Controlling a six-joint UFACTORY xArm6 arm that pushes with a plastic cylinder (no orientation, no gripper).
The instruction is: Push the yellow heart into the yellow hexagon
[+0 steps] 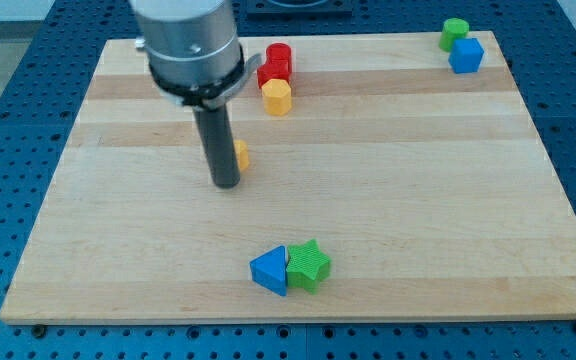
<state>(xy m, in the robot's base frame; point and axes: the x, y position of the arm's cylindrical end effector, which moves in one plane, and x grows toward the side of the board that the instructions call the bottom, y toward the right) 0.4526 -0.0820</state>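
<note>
The yellow heart lies left of the board's middle, mostly hidden behind my rod; only its right edge shows. My tip rests on the board just below and left of the heart, touching or nearly touching it. The yellow hexagon sits near the view's top, above and right of the heart, with red blocks touching it from above.
A blue triangle and a green star touch each other near the view's bottom. A green block and a blue cube sit at the top right corner of the wooden board.
</note>
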